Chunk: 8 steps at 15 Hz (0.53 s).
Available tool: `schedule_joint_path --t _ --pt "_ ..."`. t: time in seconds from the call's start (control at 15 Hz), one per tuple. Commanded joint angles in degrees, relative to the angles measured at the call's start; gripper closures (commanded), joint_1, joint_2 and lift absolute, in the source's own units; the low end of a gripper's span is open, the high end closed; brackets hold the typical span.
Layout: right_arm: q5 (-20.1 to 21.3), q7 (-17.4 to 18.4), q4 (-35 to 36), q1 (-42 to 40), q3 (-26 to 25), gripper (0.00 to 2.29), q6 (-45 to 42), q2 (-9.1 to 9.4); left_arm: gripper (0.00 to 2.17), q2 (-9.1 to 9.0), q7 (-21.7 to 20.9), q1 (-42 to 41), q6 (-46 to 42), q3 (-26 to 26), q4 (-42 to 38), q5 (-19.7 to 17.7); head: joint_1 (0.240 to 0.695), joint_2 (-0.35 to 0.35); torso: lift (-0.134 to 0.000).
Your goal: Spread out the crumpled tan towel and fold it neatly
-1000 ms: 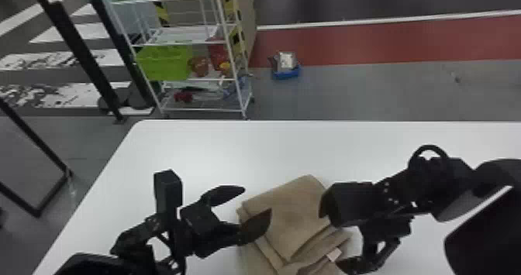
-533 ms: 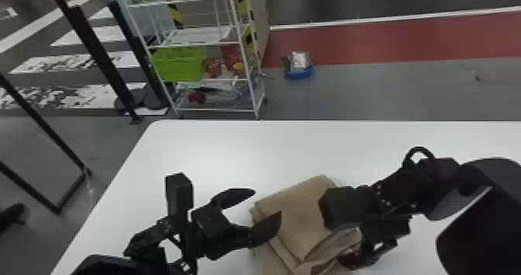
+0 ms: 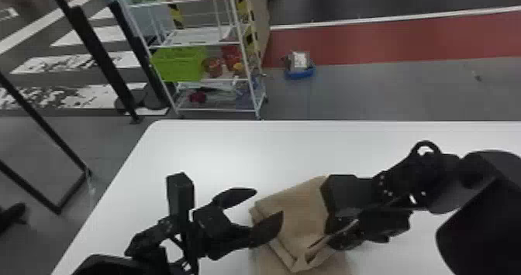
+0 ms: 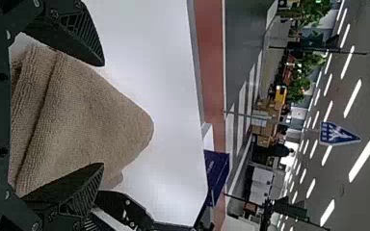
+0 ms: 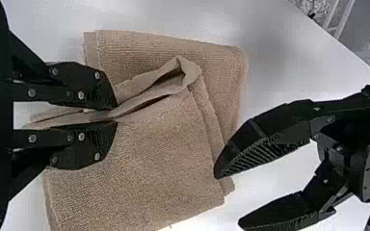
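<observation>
Right end effector (image 5: 114,114) pinches the tan towel (image 5: 139,173) by a fold, likely to draw that layer | left end effector (image 4: 102,114) gapes at its edge, perhaps to steady it

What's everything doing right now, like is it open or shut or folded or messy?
Left gripper: open, by the towel's left side.
Right gripper: shut on a pinch of towel.
Towel: layered on the table, partly folded, with a rumpled ridge at the pinch.
Table: flat, bearing the towel.
Green crate: sitting on a shelf.
Rack: standing, loaded with things.
</observation>
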<state>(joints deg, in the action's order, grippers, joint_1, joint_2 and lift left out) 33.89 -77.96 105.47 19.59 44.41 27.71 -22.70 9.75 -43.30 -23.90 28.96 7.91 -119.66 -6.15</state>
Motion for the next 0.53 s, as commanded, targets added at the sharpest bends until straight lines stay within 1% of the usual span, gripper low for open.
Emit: schedule_joint_path --t 0.0,0.07,0.33,0.47 --pt "-1.02 -0.37 0.18 -0.08 -1.17 1.38 0.03 0.46 0.16 0.0 -0.29 -0.09 0.0 0.09 -0.4 0.0 0.695 0.247 -0.122" --pt "-1.1 -0.37 0.44 -0.17 -1.87 1.5 0.03 0.55 0.16 0.0 -0.29 -0.18 0.0 0.27 -0.58 0.0 0.695 0.25 -0.122" --pt "-2.86 -0.37 2.73 -0.7 -5.21 1.5 0.38 0.81 0.16 0.0 -0.46 -0.27 0.0 0.8 -0.84 0.0 0.695 0.251 -0.122" --pt "-4.88 -0.37 4.48 -0.87 -5.65 1.5 2.49 0.81 0.16 0.0 -0.46 -0.35 0.0 0.8 -0.93 0.0 0.695 0.253 -0.122"
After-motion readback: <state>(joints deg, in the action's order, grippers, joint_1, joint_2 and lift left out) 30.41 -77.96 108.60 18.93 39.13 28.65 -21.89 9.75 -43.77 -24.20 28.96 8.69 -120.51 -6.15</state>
